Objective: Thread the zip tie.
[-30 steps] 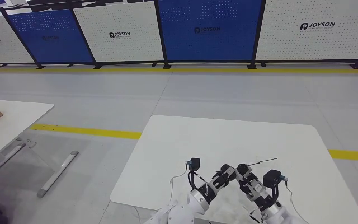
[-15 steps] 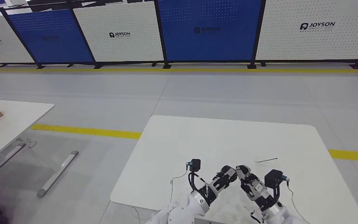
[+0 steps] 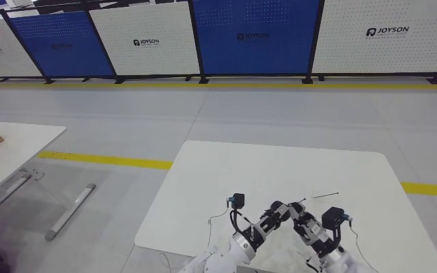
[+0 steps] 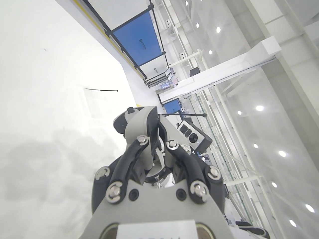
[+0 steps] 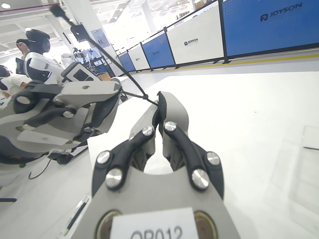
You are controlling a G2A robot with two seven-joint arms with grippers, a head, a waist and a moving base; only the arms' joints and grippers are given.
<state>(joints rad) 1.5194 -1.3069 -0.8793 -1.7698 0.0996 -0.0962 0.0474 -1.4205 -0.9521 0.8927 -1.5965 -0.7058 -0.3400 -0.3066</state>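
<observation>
A thin black zip tie [image 5: 109,58] is held in the air between my two grippers, low over the near part of the white table [image 3: 273,170]. My right gripper [image 5: 157,103] is shut on one end of it. My left gripper [image 5: 119,91] faces it, tip to tip, shut on the tie a short way along. The long free part slants away to the tie's head [image 5: 57,11]. In the left wrist view, the tie [image 4: 184,114] sticks out sideways from my shut left gripper [image 4: 157,118]. From above, the left gripper [image 3: 276,209] and right gripper [image 3: 294,207] almost touch.
A second black zip tie [image 3: 326,196] lies flat on the table beyond the grippers, next to a clear sheet [image 4: 87,103]. Another dark strip [image 5: 76,212] lies by the near table edge. The table's far half is bare white. Blue and white panels [image 3: 252,37] stand behind.
Both grippers have drawn slightly nearer the table's near edge, staying together. The held tie's free end now sticks up shorter between them. The tie on the table has not moved.
</observation>
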